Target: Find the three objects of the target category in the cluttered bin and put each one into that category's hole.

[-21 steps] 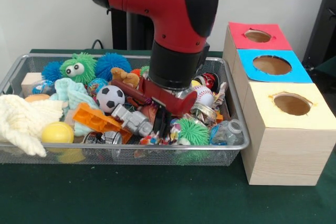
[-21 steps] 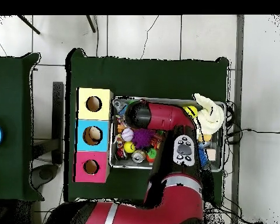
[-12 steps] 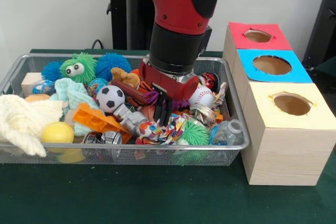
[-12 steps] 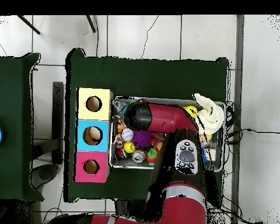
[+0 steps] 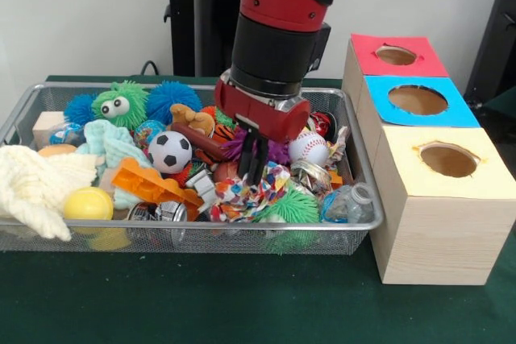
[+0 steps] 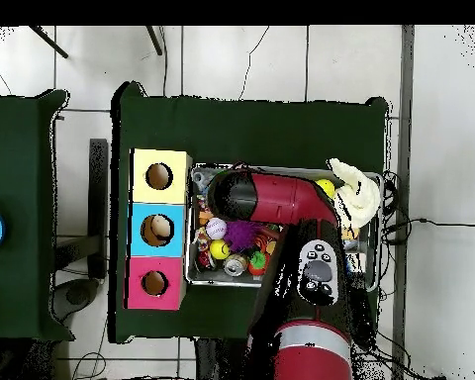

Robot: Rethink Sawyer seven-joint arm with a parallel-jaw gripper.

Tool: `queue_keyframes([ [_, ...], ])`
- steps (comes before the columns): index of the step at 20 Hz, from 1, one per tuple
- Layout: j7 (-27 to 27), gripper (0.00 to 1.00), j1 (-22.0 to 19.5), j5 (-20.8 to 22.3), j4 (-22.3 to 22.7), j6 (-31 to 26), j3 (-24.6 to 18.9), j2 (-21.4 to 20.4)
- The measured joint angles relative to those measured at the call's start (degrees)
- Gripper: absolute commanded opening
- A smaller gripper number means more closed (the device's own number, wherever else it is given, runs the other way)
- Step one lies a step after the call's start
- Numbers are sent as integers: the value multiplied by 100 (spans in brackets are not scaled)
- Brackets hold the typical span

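Start at the left of the wire bin point(image 5: 193, 229): one cream cloth point(image 5: 32, 187) over the rim, one yellow ball point(image 5: 89, 203) beside it, one green fuzzy toy with eyes point(image 5: 119, 104) at the back. Next come one orange plastic piece point(image 5: 153, 184) and one soccer ball point(image 5: 169, 151).

In the middle the gripper point(image 5: 253, 160) hangs straight down onto a patterned cloth bundle point(image 5: 251, 196) – the bundle lies right under it, held in its fingertips. It is bunched, with no clear long axis. The gripper is clamped on it, not only resting there.

Right of that sit one baseball point(image 5: 312, 148) and one green spiky ball point(image 5: 295, 208). That makes three smooth balls, should balls be your category; the pictures don't say.

Outside the bin, further right, are three holes, one to a box: yellow hole point(image 5: 448, 159) nearest, blue hole point(image 5: 418, 100) next, red hole point(image 5: 395, 55) farthest. Any drop means lifting clear of the rim and carrying rightward – there is only the one arm.
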State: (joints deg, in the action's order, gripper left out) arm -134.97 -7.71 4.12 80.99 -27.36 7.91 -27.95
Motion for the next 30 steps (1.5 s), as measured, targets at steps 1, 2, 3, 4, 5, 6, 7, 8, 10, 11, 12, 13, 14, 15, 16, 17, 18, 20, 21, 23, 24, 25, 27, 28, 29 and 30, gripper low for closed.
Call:
queue_keyframes([
  [1, 0, 0, 2, 0, 5, -4, 0, -10],
  [2, 0, 0, 7, 0, 30, -19, 0, -51],
  [3, 0, 0, 12, 0, 56, -35, 0, -92],
  [4, 0, 0, 15, 0, 81, -47, 0, -124],
  [5, 0, 0, 21, 0, 119, -56, 0, -162],
  [6, 0, 0, 27, 0, 157, -65, 1, -200],
  [7, 0, 0, 33, 0, 197, -65, 1, -236],
  [8, 0, 0, 39, 0, 237, -65, 0, -273],
  [10, 0, 0, 48, 1, 309, -66, 0, -341],
  [11, 0, 0, 47, 1, 329, -65, -2, -369],
  [12, 0, 0, 47, 1, 341, -65, -3, -390],
  [13, 0, 0, 47, 0, 356, -65, -5, -453],
  [14, 0, 0, 47, 1, 357, -65, -6, -474],
  [15, 0, 0, 47, 1, 358, -65, -6, -491],
  [16, 0, 0, 47, 1, 358, -65, -6, -536],
  [17, 0, 0, 47, 1, 357, -65, -6, -557],
  [18, 0, 0, 47, 1, 357, -65, -6, -570],
  [20, 0, 0, 47, 1, 358, -66, -7, -614],
  [21, 0, 0, 47, 1, 358, -65, -9, -631],
  [23, 0, 0, 49, 0, 358, -65, -15, -656],
  [24, 0, 0, 53, 1, 358, -66, -15, -659],
  [25, 0, 0, 56, 1, 358, -66, -17, -660],
  [27, 0, 0, 81, 2, 358, -66, -17, -658],
  [28, 0, 0, 97, 1, 358, -65, -17, -659],
  [29, 0, 0, 108, 1, 358, -66, -17, -659],
  [30, 0, 0, 145, 1, 358, -66, -17, -658],
])
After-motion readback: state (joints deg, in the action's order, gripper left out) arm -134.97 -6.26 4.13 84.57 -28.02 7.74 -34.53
